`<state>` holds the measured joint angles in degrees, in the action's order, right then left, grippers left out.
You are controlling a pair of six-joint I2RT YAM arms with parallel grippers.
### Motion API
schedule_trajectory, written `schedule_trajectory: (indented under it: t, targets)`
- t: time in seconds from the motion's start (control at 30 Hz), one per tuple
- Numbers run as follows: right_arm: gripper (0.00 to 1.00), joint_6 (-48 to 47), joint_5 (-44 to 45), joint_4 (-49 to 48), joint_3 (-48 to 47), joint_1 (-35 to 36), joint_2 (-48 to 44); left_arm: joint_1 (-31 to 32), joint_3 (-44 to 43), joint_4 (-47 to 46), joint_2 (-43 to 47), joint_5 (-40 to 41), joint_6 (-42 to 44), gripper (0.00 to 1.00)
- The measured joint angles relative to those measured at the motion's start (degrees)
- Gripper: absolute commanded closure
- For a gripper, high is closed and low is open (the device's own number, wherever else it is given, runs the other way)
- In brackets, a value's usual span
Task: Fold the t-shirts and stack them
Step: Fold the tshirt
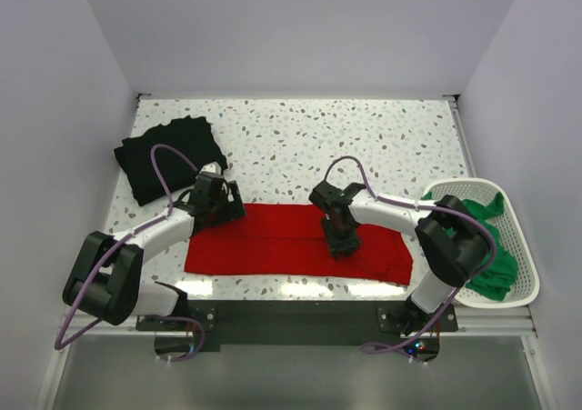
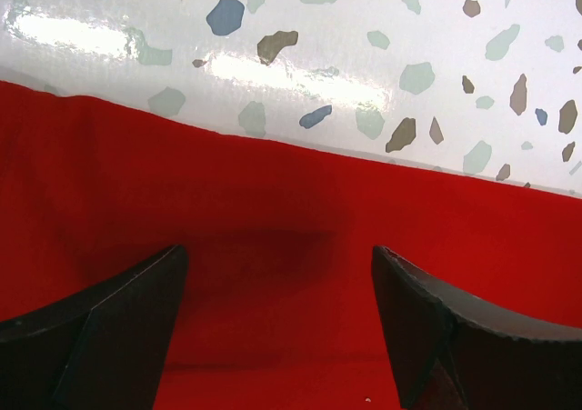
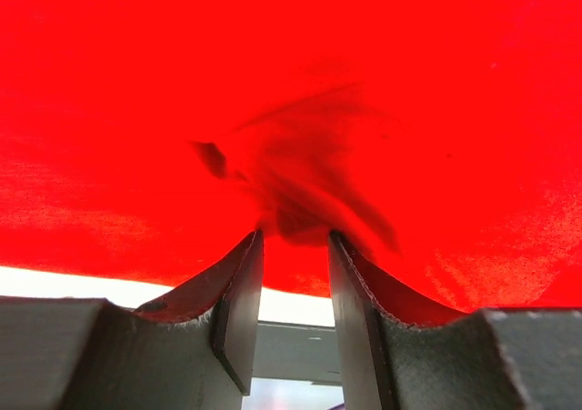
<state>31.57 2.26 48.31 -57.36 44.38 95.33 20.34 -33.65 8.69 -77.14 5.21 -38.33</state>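
right end effector [image 3: 294, 251]: jaws are sitting close together and still closing over a small pucker of cloth, so no, it's not clamped onto the red t-shirt [image 1: 273, 242] yet. In the wrist view, dark creases are fanning out from the pucker.
right grip spot: it's closing in a bit right of the shirt's middle, with red cloth all around it.
left end effector [image 2: 277, 333]: jaws are standing wide apart with nothing between them. It's hanging low over the red cloth and throwing a soft shadow on it. Can't tell if the tips are actually touching the fabric.
left spot: it's sitting over the shirt's far-left part, just inside the far edge. The speckled tabletop [image 1: 318, 146] is showing right past that edge.
red t-shirt: it's lying flat as a long band across the near middle of the tabletop, running left to right under both end effectors, with a lengthwise crease showing along it.
black t-shirt [image 1: 168, 155]: it's lying in a loose flat heap at the far left of the tabletop, just behind the left arm and not overlapping the red one.
green t-shirt [image 1: 496, 269]: it's sitting bunched up inside the basket.
basket [image 1: 526, 246]: white, perforated, and resting at the right edge of the tabletop next to the right arm.
arms: both are reaching forward from the near edge and angling in toward the red shirt.
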Motion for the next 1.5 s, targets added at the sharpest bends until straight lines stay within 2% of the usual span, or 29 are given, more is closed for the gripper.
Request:
schedule_trajectory:
  t: [0.2, 0.37, 0.47, 0.77, 1.13, 1.5]
  targets:
    - [0.72, 0.3, 0.2, 0.0, 1.4, 0.0, 0.0, 0.0, 0.0, 0.0, 0.0, 0.0, 0.0, 0.12]
    - [0.88, 0.2, 0.2, 0.0, 1.5, 0.0, 0.0, 0.0, 0.0, 0.0, 0.0, 0.0, 0.0, 0.12]
    - [0.91, -0.2, 0.0, 0.2, 1.4, 0.0, 0.0, 0.0, 0.0, 0.0, 0.0, 0.0, 0.0, 0.12]
    - [0.94, -1.2, -2.8, 1.7, -0.3, 0.0, 0.0, 0.0, 0.0, 0.0, 0.0, 0.0, 0.0, 0.12]
    - [0.94, -3.0, -10.8, 1.7, -1.7, 0.0, 0.4, 0.0, 0.0, 0.0, 0.0, 0.0, 0.0, 0.12]
    - [0.92, -3.1, -13.0, 0.5, -1.7, 0.0, 3.3, 0.0, 0.0, 0.0, 0.0, 0.0, 0.0, 0.13]
